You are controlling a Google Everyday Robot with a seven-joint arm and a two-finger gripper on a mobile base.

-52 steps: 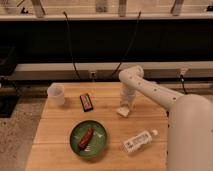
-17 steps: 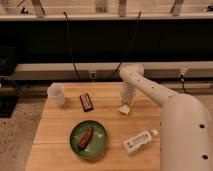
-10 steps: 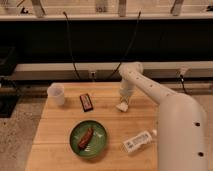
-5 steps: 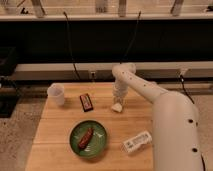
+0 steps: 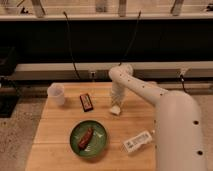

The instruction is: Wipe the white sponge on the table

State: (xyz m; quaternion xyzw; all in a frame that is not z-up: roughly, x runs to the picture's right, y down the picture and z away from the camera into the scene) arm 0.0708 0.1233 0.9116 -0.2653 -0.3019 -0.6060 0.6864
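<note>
The white sponge [image 5: 115, 109] is a small cream chunk lying on the wooden table [image 5: 55, 131], near the middle toward the back. My gripper [image 5: 116, 103] comes straight down on it from above at the end of my white arm [image 5: 150, 95] and presses on it. The lower part of the gripper hides the top of the sponge.
A white plastic cup [image 5: 56, 94] stands at the back left. A dark snack bar [image 5: 86, 102] lies left of the sponge. A green plate [image 5: 89, 139] with a brown piece of food sits in front. A white labelled bottle [image 5: 138, 141] lies at the front right.
My gripper and the sponge have slid slightly left along the table. The other objects have not moved.
</note>
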